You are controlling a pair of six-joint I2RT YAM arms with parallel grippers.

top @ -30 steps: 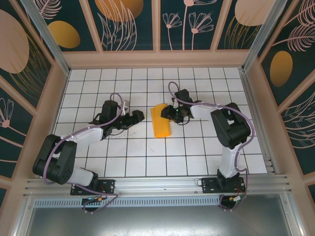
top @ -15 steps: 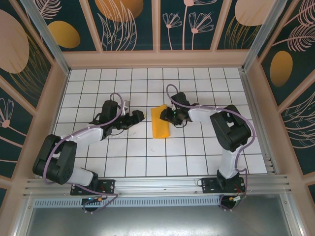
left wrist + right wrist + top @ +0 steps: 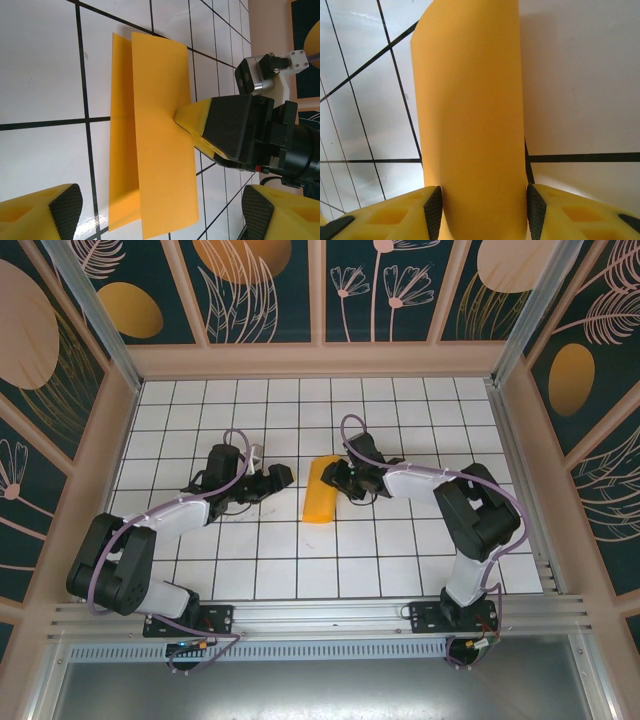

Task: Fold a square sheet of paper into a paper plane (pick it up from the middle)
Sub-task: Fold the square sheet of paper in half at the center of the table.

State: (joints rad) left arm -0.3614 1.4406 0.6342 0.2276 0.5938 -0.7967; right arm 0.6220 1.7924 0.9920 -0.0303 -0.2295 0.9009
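Observation:
The square sheet of paper lies mid-table, orange-yellow and folded over into a narrow strip. In the left wrist view its upper flap rises off the lower layer. My right gripper is at the strip's right side. In the right wrist view the bowed paper spans the gap and touches both pads, but the right gripper is part open. My left gripper is just left of the sheet and apart from it. It stands open, with the left gripper's fingers wide on either side.
The white gridded table is boxed in by wooden walls at the back and both sides. A metal rail carrying the arm bases runs along the near edge.
My right gripper has shifted and turned slightly, and the strip sits narrower and slightly slanted. Its jaws tightened briefly and eased. The left arm has not moved.

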